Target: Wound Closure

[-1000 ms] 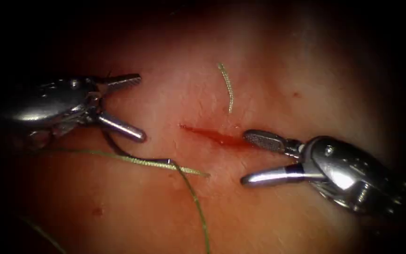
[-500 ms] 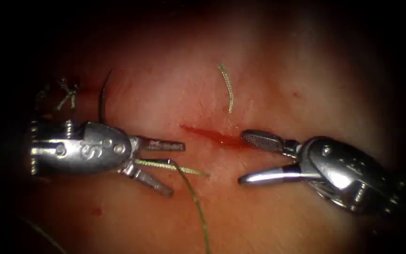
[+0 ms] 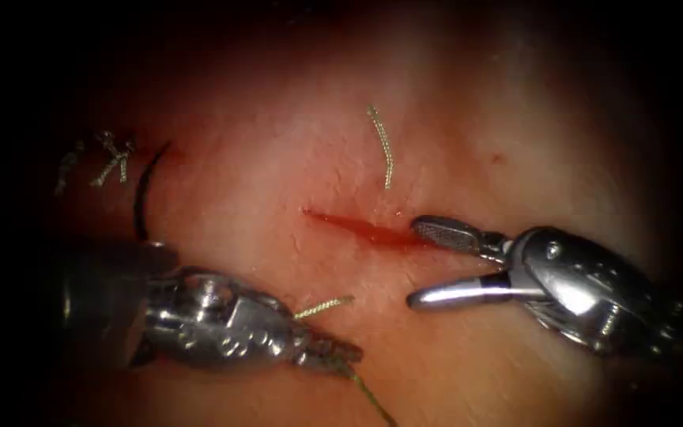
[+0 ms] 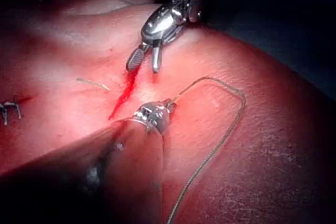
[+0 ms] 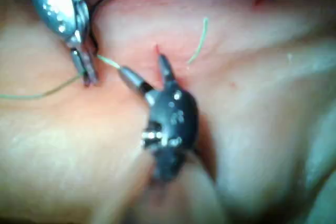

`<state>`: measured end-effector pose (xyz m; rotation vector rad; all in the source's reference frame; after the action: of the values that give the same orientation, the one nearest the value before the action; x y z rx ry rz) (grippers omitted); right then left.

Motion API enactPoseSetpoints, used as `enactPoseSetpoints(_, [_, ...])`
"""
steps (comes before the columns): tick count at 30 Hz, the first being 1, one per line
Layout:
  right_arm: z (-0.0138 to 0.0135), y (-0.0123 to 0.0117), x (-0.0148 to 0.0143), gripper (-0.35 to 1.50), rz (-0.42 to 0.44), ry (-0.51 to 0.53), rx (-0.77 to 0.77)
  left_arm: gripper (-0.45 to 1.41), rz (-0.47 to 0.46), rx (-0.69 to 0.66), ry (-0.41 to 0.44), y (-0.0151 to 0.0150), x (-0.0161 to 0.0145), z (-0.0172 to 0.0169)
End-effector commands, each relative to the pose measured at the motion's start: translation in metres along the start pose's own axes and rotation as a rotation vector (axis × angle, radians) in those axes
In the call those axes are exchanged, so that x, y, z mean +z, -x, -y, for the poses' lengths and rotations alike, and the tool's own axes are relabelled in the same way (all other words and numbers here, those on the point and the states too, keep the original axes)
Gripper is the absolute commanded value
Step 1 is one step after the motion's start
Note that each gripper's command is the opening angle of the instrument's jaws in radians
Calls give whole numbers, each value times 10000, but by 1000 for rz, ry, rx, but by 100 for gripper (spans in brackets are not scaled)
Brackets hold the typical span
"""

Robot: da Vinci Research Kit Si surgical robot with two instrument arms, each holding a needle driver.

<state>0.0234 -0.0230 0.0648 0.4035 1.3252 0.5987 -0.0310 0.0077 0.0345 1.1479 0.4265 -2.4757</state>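
Note:
My left tool (image 3: 348, 353) lies low and to the left of the cut (image 3: 357, 229), its jaws shut on the green thread (image 3: 322, 307), which trails away below them. It shows again as the left tool (image 5: 89, 74), still gripping the thread (image 5: 47, 92). My right tool (image 3: 413, 262) rests at the cut's right end with its jaws open and nothing between them. The dark curved needle (image 3: 142, 190) lies free on the tissue far left of the cut; neither tool holds it. I cannot tell whether its tip is in the tissue. Red fluid fills the cut.
A cut end of thread (image 3: 381, 146) lies above the cut. Earlier stitches (image 3: 108, 158) sit at the far left beside the needle. The thread (image 4: 231, 108) arcs in a loose loop over the tissue beyond the left tool (image 4: 157, 114).
The left tool swung down and to the right, away from the needle, and its jaws went from open to shut on the thread. The right tool has stayed put with its jaws open.

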Motion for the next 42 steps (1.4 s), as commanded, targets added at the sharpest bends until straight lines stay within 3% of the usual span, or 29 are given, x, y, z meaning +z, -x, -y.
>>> enactPoseSetpoints(1, [-1,4,8,67,-1,-2,0,-45,-10,2,6,1,-3,7])
enactPoseSetpoints(3, [-1,3,8,67,-1,-2,0,-45,-33,-1,-19,1,-19,14])
enactPoseSetpoints(7, [-2,3,6,67,-1,4,1,-45,-102,-60,-130,2,-95,53])
enactPoseSetpoints(9, [-2,3,7,66,-1,4,1,-45,-122,-97,-166,4,-137,77])
enactPoseSetpoints(10, [-2,3,7,66,-1,4,1,-45,-154,-136,-191,8,-178,104])
enactPoseSetpoints(15, [-1,3,7,66,-1,4,1,-45,-226,-176,-245,19,-245,163])
enactPoseSetpoints(16, [-1,3,7,66,-1,5,1,-45,-261,-199,-256,29,-264,187])
enactPoseSetpoints(18, [-1,3,7,66,-1,5,1,-45,-270,-211,-259,43,-275,206])
enactPoseSetpoints(23, [-1,3,8,66,-2,5,1,-45,-209,-216,-287,107,-262,240])
enactPoseSetpoints(24, [-1,3,8,66,-2,6,1,-45,-160,-200,-290,130,-243,244])
enactPoseSetpoints(28, [-1,3,10,66,-2,7,1,-45,-89,-215,-302,172,-198,247])
enactPoseSetpoints(29, [-1,3,10,66,-2,7,1,-45,-44,-227,-304,192,-171,250])
enactPoseSetpoints(32, [-1,4,11,66,-2,8,0,-45,-45,-283,-292,223,-121,265])
enactPoseSetpoints(33, [-1,4,11,66,-2,7,0,-23,-48,-320,-297,229,-113,270])
enactPoseSetpoints(35, [0,4,10,66,-2,7,0,104,-66,-482,-307,242,-100,285])
enactPoseSetpoints(37, [0,4,9,66,-2,6,0,120,-93,-549,-325,246,-105,294])
enactPoseSetpoints(42, [0,4,10,66,-2,6,0,120,-80,-628,-456,245,-158,315])
